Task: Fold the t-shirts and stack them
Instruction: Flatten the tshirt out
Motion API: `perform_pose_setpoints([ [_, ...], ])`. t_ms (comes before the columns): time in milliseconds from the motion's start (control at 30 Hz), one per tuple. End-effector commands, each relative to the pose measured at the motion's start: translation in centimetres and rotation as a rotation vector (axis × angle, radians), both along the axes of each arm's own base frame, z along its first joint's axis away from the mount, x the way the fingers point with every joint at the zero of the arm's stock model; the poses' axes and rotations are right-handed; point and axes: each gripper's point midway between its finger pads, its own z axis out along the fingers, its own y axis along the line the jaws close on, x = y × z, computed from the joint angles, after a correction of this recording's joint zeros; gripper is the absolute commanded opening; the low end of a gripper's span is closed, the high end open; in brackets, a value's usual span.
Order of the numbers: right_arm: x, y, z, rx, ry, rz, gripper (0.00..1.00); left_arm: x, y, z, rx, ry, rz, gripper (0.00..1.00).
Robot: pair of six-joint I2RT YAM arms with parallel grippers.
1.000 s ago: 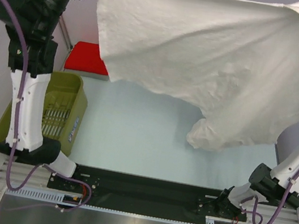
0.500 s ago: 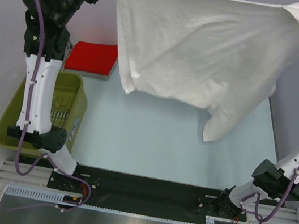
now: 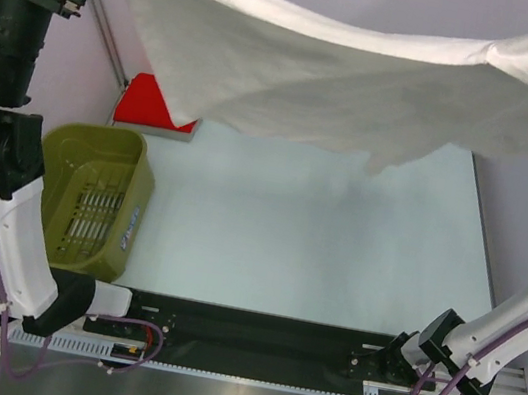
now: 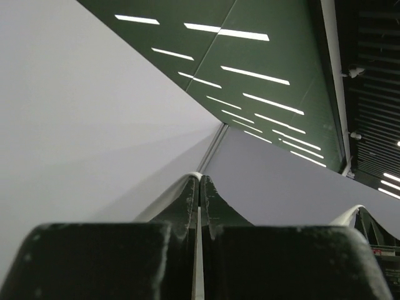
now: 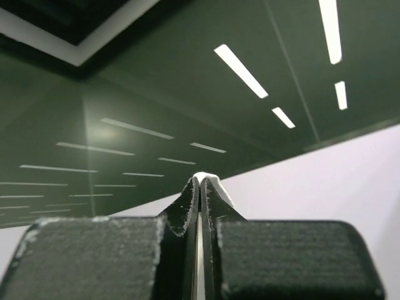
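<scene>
Pale blue table (image 3: 285, 252) stretches out under the two arms, with grey walls around it. High over its far part hangs the white t-shirt (image 3: 363, 92), pulled wide from one side of the top view to the other and dipping a little in the middle. It does not seem to touch the table anywhere. The left gripper (image 4: 200, 178) is pinched tight on one top edge of it, and a thin white line of cloth shows between its fingers. The right gripper (image 5: 201, 178) is pinched tight on the other top edge, with a small white bit poking out at its tip. The red t-shirt (image 3: 153, 103) lies at the far left of the table, partly hidden behind the white one, just past the olive-green basket (image 3: 93, 189). The step now looks like laying the white shirt down flat so it can be folded. To do this well, both arms should come down together at the same speed, so the cloth does not twist or bunch up. The pull between them should be firm but soft, so no edge slips out. The bottom edge should meet the table first, and then the rest can be laid down smooth. It should land in the middle, away from the red shirt and the basket. Neither gripper should let go until the cloth lies flat
</scene>
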Motion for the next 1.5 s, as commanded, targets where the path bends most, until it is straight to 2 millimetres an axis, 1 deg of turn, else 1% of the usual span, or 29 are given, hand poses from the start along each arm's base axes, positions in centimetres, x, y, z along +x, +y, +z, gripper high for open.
perform_pose_setpoints([
  [0,-1.0,0.1,1.1,0.019,-0.062,0.044,0.00,-2.1,1.3,1.3,0.006,-0.071,0.078,0.00],
  [100,-0.8,-0.4,1.3,0.042,-0.074,0.061,0.00,-1.8,1.4,1.0,0.009,-0.061,0.084,0.00],
  [200,0.1,-1.4,1.2,0.067,-0.069,0.080,0.00,-0.1,1.5,0.1,0.013,-0.026,0.096,0.00],
  [233,1.0,-2.2,0.8,0.079,-0.051,0.081,0.00,0.5,1.5,-0.3,0.013,-0.011,0.098,0.00],
  [300,3.5,-3.8,-0.4,0.107,-0.001,0.093,0.00,3.0,1.6,-2.0,0.023,0.042,0.111,0.00],
  [333,6.3,-5.4,-2.2,0.141,0.059,0.112,0.00,4.0,1.5,-2.9,0.026,0.068,0.108,0.00],
  [367,7.5,-5.9,-3.2,0.152,0.083,0.122,0.00,6.7,1.2,-5.2,0.038,0.128,0.098,0.00],
  [400,9.1,-6.3,-4.3,0.172,0.124,0.142,0.00,7.9,1.1,-6.4,0.038,0.163,0.089,0.00],
  [433,10.8,-6.0,-5.7,0.157,0.167,0.166,0.00,9.6,0.8,-8.1,0.047,0.206,0.075,0.00],
  [467,13.6,-6.9,-8.4,0.187,0.236,0.180,0.00,11.8,0.2,-10.9,0.069,0.267,0.046,0.00],
  [533,17.0,-7.0,-11.8,0.199,0.326,0.180,0.00,14.2,-0.3,-14.2,0.081,0.336,0.020,0.00],
  [567,19.9,-6.5,-15.1,0.200,0.403,0.188,0.00,16.7,-0.6,-18.0,0.091,0.413,0.000,0.00],
  [633,22.8,-6.3,-19.1,0.205,0.480,0.201,0.00,19.1,-1.2,-22.1,0.106,0.489,-0.025,0.00],
  [667,26.9,-6.2,-25.6,0.239,0.610,0.221,0.00,22.5,-1.7,-28.7,0.145,0.616,-0.042,0.00],
  [700,28.2,-6.1,-28.0,0.246,0.659,0.235,0.00,23.6,-1.9,-31.1,0.157,0.661,-0.052,0.00],
  [733,29.4,-5.2,-30.0,0.236,0.691,0.257,0.00,24.6,-2.1,-34.2,0.172,0.712,-0.061,0.00],
  [767,30.8,-5.1,-33.3,0.237,0.754,0.249,0.00,26.5,-2.5,-38.4,0.198,0.788,-0.073,0.00],
  [800,32.8,-5.1,-36.8,0.247,0.823,0.253,0.00,27.4,-2.7,-40.1,0.206,0.805,-0.079,0.00],
  [833,33.8,-4.7,-38.6,0.240,0.854,0.263,0.00,28.6,-3.0,-42.2,0.219,0.823,-0.088,0.00],
  [867,35.1,-3.8,-40.8,0.216,0.896,0.269,0.00,30.3,-3.5,-46.4,0.259,0.884,-0.098,0.00],
  [900,37.0,-3.6,-44.3,0.219,0.962,0.281,0.00,31.5,-3.7,-48.8,0.286,0.911,-0.091,0.00],
  [967,39.3,-2.7,-47.9,0.213,1.025,0.315,0.00,33.7,-4.3,-51.2,0.303,0.949,-0.111,0.00],
  [1000,40.1,-2.2,-49.2,0.197,1.047,0.342,0.00,35.3,-4.6,-56.1,0.303,1.028,-0.143,0.00],
  [1033,42.2,-2.3,-52.0,0.203,1.102,0.356,0.00,36.7,-5.1,-55.0,0.311,0.992,-0.163,0.00],
  [1133,44.9,-1.3,-55.9,0.182,1.194,0.413,0.00,40.0,-5.2,-58.8,0.322,1.058,-0.162,0.00],
  [1200,45.9,-0.5,-57.3,0.168,1.240,0.429,0.00,41.0,-5.0,-59.1,0.321,1.058,-0.153,0.00],
  [1233,46.0,-0.4,-58.5,0.172,1.292,0.425,0.00,41.6,-4.9,-59.5,0.319,1.062,-0.140,0.00],
  [1300,46.5,-0.2,-59.3,0.184,1.322,0.420,0.00,42.1,-4.6,-59.8,0.315,1.068,-0.131,0.00],
  [1467,45.6,0.5,-60.4,0.200,1.394,0.413,0.00,42.1,-4.4,-60.4,0.316,1.090,-0.152,0.00],
])
